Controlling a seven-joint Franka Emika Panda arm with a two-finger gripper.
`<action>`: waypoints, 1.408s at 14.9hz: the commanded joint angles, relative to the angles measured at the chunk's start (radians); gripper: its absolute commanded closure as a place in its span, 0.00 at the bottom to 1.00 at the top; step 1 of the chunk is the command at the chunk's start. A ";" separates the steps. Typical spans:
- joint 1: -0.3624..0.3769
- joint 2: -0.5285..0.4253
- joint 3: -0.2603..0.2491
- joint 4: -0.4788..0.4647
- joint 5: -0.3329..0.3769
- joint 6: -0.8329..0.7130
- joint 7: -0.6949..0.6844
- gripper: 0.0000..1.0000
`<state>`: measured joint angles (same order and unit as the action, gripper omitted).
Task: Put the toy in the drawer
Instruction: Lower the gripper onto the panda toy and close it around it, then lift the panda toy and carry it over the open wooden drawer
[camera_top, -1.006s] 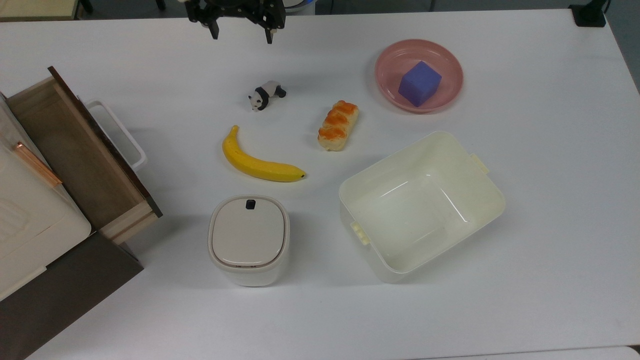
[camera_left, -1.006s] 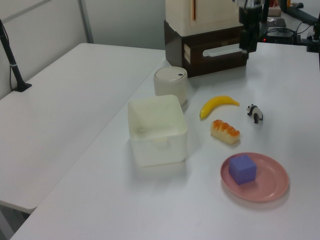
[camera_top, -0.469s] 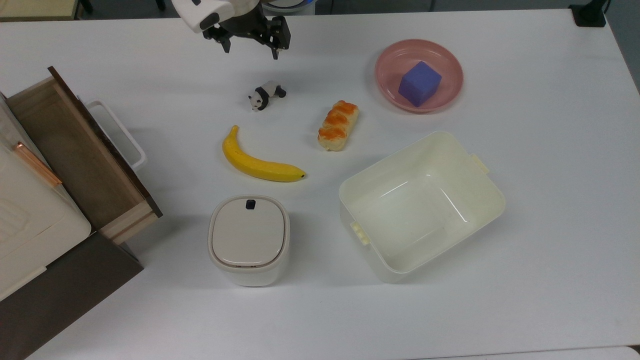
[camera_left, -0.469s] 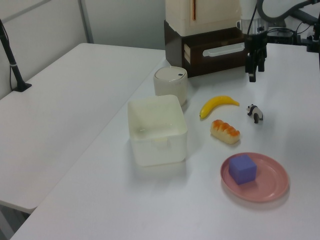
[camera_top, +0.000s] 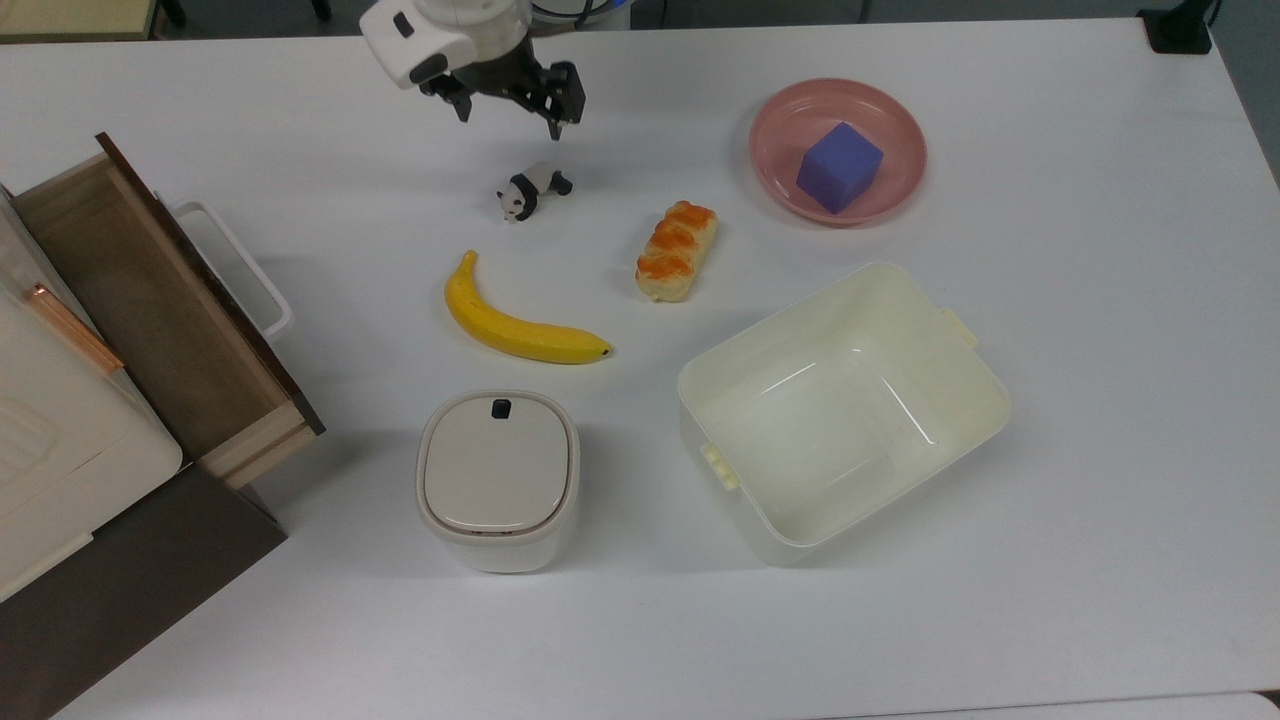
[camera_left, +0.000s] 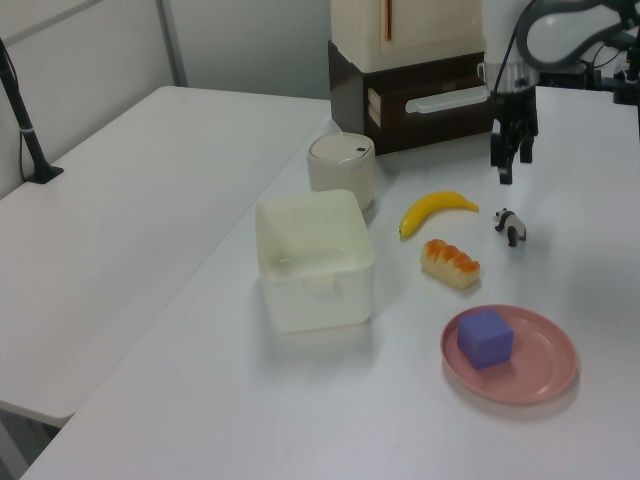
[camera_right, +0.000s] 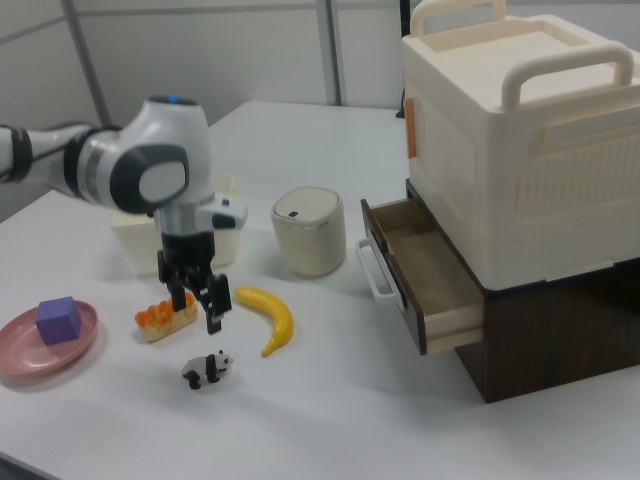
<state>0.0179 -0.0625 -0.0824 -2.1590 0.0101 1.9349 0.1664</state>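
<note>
Your arm enters from the top view's upper edge, white wrist housing tilted toward the top view's left, with the gripper (camera_top: 508, 108) pointing down at the table (camera_top: 1050, 420). The two dark fingers (camera_top: 552, 122) stand apart, with nothing between them. In the right view the gripper (camera_right: 195, 308) hangs above the table surface, wrist near vertical, fingertips clear of everything below. In the left view the gripper (camera_left: 512, 165) sits in front of the cabinet, above and a little behind the toy.

The toy (camera_top: 533, 189) stands on its four legs on the table, just below the gripper in the top view, untouched. In the right view the toy (camera_right: 205, 370) is near the table's front edge, below and slightly to the right view's right of the fingertips. In the left view the toy (camera_left: 510, 226) is apart from the fingers.

The drawer (camera_top: 150, 300) is pulled open at the top view's left, brown floor bare, white handle facing the table centre; it is well apart from the toy. In the right view the drawer (camera_right: 425, 275) projects from the dark cabinet under the cream box.

A banana (camera_top: 515, 325) lies between the toy and a lidded bin (camera_top: 497, 478). A bread loaf (camera_top: 677, 250) lies beside the banana, a tub (camera_top: 750, 500) further to the top view's right, and a pink plate (camera_top: 895, 190) holds a purple cube (camera_top: 840, 166).
</note>
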 joint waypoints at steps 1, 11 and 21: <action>0.019 0.012 -0.004 -0.133 -0.016 0.183 0.122 0.00; 0.037 0.111 0.001 -0.163 -0.018 0.328 0.177 0.64; 0.028 0.105 0.000 0.074 -0.061 0.110 0.107 0.85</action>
<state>0.0432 0.0450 -0.0782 -2.2107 -0.0163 2.1471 0.3065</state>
